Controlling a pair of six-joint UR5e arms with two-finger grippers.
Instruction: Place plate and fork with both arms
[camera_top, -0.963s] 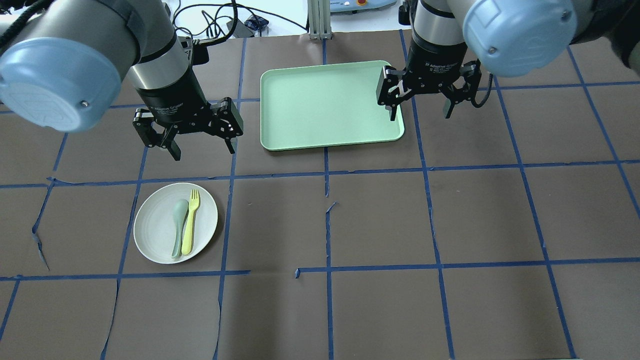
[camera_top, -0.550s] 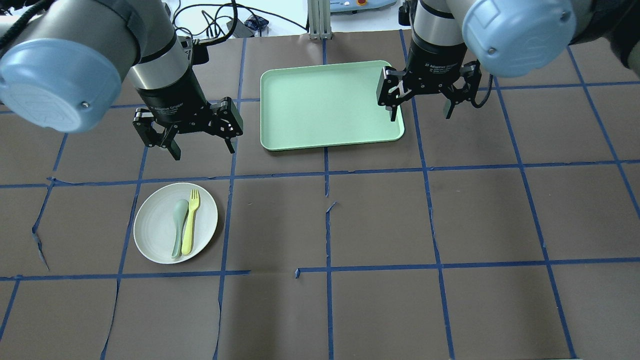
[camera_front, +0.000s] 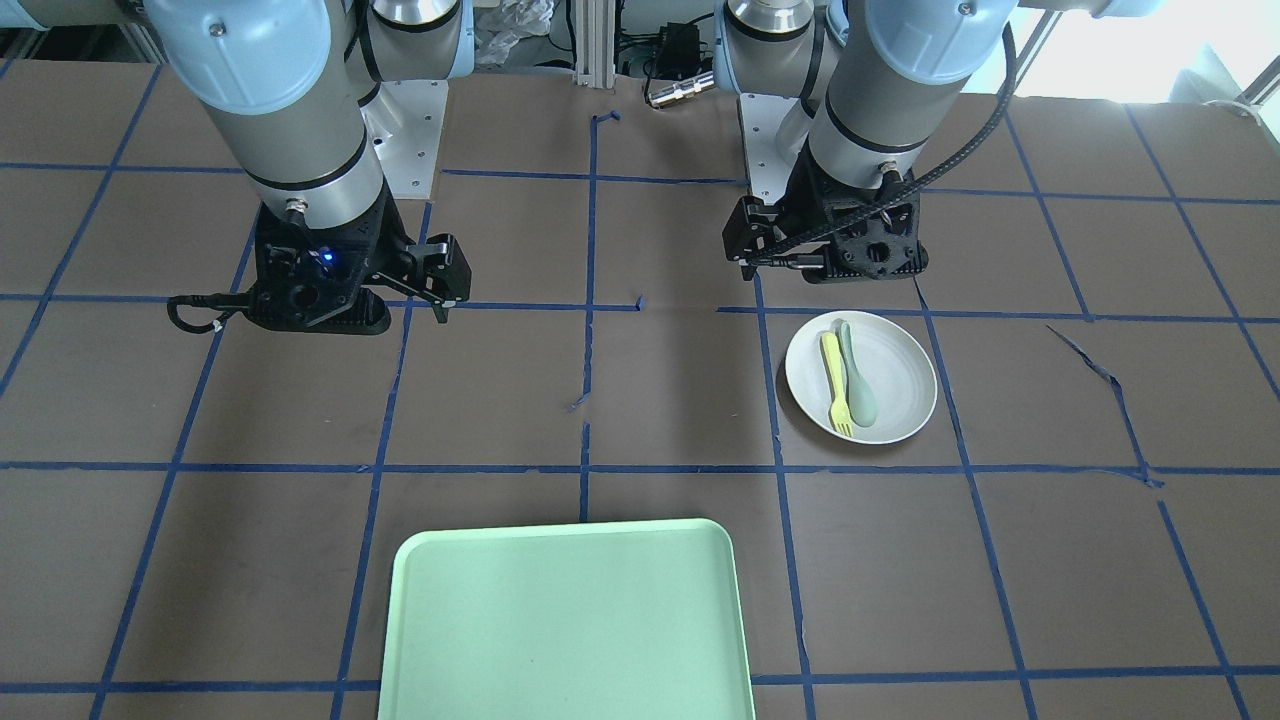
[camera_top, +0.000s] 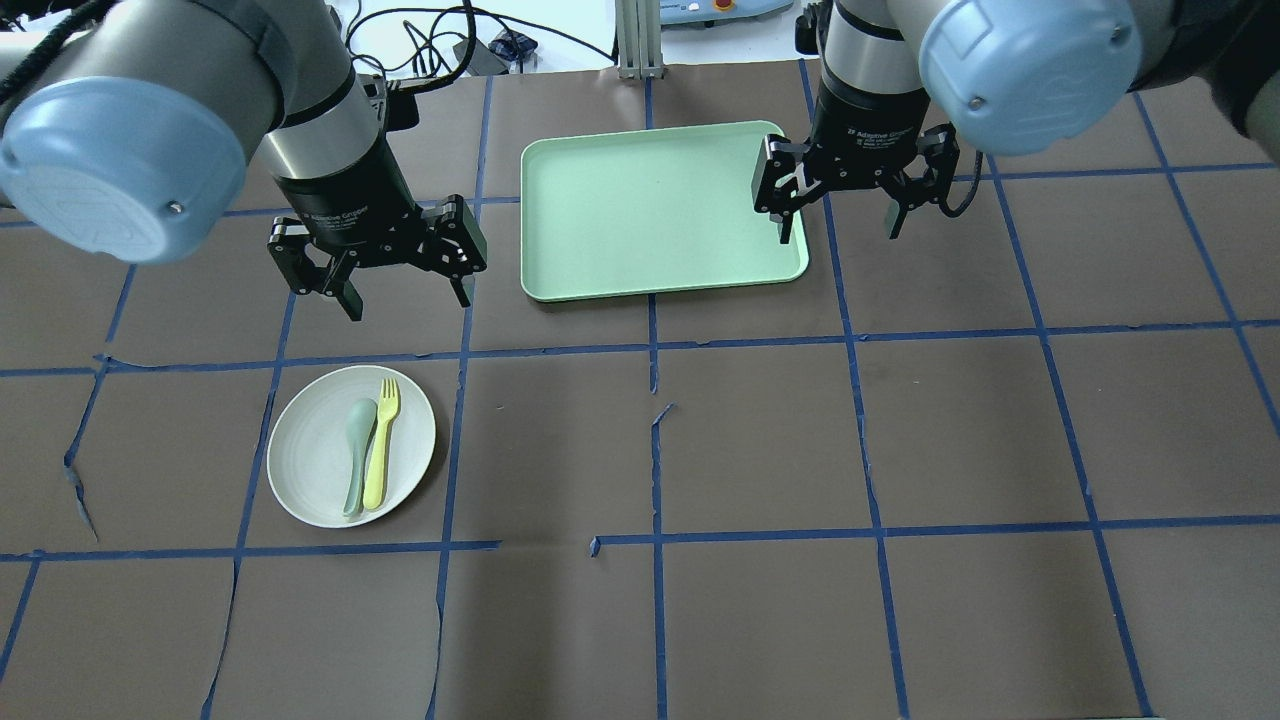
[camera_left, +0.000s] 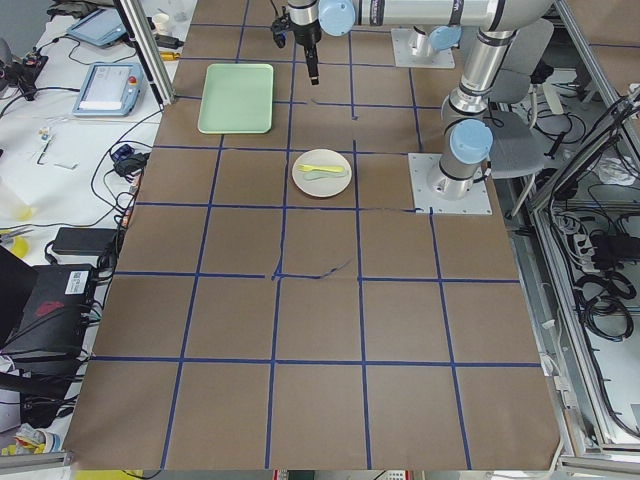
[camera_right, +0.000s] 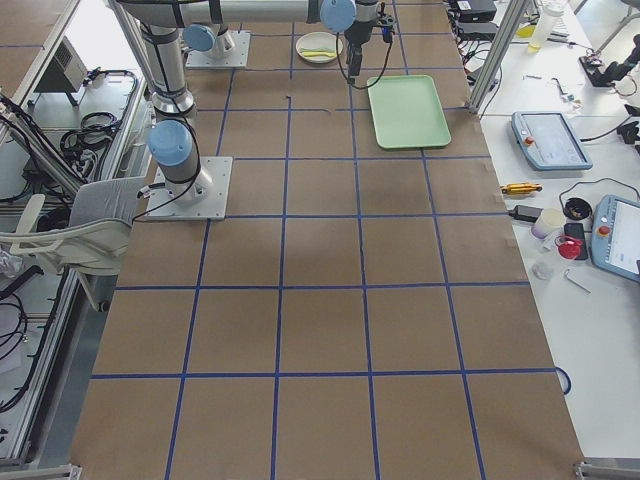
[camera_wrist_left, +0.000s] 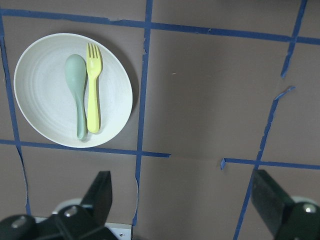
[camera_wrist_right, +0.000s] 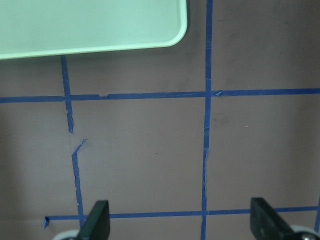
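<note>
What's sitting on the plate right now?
A yellow fork and a grey-green spoon lie side by side on the plate. The bit of plate beneath them is covered.

On the bench (camera_top: 760, 450) there is one plate (camera_top: 305, 460), one fork (camera_top: 380, 450) and one spoon (camera_top: 356, 460), so two pieces of cutlery in total. There is also one tray (camera_top: 660, 210). Two arms are present, the left arm (camera_top: 300, 110) and the right arm (camera_top: 880, 70). Each carries one tool, the left tool (camera_top: 408, 305) and the right tool (camera_top: 839, 235), which makes two tools.
</note>
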